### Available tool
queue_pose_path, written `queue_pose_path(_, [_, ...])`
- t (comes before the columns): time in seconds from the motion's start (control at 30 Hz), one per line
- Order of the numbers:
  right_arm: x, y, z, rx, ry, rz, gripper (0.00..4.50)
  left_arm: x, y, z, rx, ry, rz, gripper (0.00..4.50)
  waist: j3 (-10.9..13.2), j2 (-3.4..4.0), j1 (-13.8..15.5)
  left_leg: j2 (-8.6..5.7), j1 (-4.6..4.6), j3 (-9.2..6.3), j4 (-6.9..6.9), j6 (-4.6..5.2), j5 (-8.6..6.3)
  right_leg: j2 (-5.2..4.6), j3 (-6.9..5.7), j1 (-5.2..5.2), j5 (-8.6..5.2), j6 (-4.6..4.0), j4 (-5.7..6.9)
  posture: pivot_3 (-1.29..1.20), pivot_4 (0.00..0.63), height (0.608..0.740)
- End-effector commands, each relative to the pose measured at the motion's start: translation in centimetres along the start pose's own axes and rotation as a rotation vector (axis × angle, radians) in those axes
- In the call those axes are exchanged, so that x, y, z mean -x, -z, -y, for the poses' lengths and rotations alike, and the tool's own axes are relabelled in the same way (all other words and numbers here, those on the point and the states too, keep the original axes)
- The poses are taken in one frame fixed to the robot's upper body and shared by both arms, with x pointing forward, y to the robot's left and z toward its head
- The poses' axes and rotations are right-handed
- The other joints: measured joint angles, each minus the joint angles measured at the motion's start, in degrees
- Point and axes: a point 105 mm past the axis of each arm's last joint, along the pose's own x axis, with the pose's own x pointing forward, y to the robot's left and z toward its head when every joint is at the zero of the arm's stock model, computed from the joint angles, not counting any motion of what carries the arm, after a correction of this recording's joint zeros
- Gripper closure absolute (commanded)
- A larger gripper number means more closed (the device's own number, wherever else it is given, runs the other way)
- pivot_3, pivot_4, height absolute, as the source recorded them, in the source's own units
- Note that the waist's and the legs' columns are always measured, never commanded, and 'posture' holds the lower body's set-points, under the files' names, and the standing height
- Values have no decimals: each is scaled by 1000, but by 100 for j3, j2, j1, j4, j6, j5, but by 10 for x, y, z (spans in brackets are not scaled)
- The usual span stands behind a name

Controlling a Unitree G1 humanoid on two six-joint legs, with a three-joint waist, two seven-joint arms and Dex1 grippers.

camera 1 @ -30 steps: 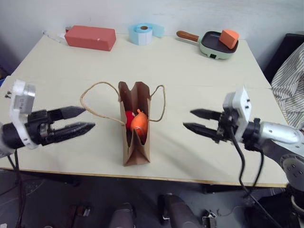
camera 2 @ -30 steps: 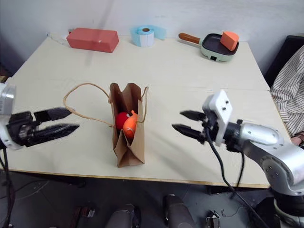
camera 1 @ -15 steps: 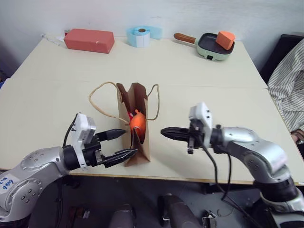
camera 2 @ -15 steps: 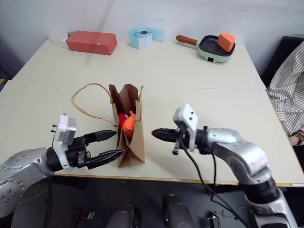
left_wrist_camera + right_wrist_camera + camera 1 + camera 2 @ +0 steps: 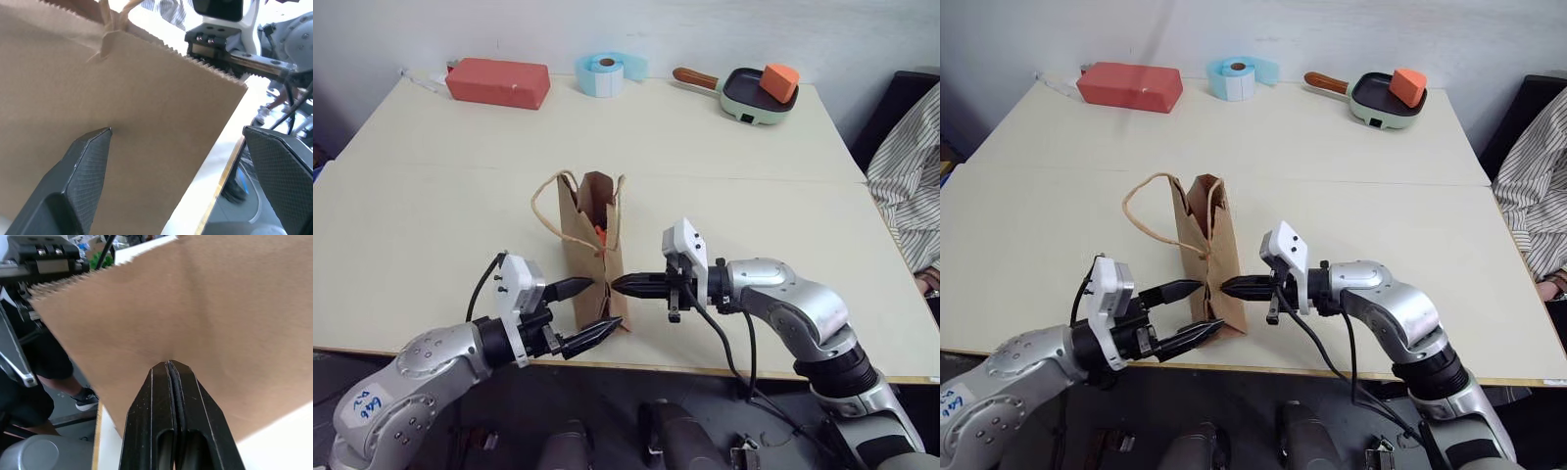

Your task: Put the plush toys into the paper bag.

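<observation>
The brown paper bag stands upright near the table's front edge, its mouth pinched narrow. A sliver of the orange plush toy shows in the mouth; the red one is hidden inside. My left gripper is open at the bag's lower left side, one finger against the paper and the other past the bag's near edge, as the left wrist view shows with the fingers wide apart. My right gripper is shut, empty, its tip pressed on the bag's right side.
At the table's far edge lie a red box, a blue tape roll and a green pan with an orange wedge. Striped cloth hangs at the right. The table's front edge runs just below both grippers.
Both grippers moved inward and down to the bag's sides. The right gripper shut. The bag's mouth is squeezed narrower and the toys show less.
</observation>
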Motion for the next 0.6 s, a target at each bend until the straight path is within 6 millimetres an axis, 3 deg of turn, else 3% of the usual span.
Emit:
queue_pose_path(0.03, [-4, -9, -9, 0, -64, 36, 4461, -5, -4, -5, -39, -74, 43, 0, 0, 0, 4, -1, 0, 0, 1, 0, 0, 0, 1, 0, 0, 0, -1, 0, 150, 740])
queue_pose_path(0.23, [-10, -9, -15, -11, -121, 36, 4461, -13, -5, -10, -28, -113, 82, 0, -1, -1, 7, -1, -1, 0, 1, 1, -1, -1, -1, 1, 0, 0, 1, 0, 150, 740])
queue_pose_path(0.33, [-11, -9, -15, -10, -121, 37, 4500, -15, -3, -11, -27, -117, 83, 594, 0, -1, 6, -1, -1, 0, 1, 1, -1, 0, 0, 1, 0, 0, 2, 0, 150, 740])
queue_pose_path(0.6, [-14, -9, -13, -7, -121, 43, 4500, -17, 4, -19, -58, -138, 72, 2994, -1, -1, 8, -1, -1, 0, 1, 1, -1, 0, 0, 1, 0, 0, 2, 0, 150, 740])
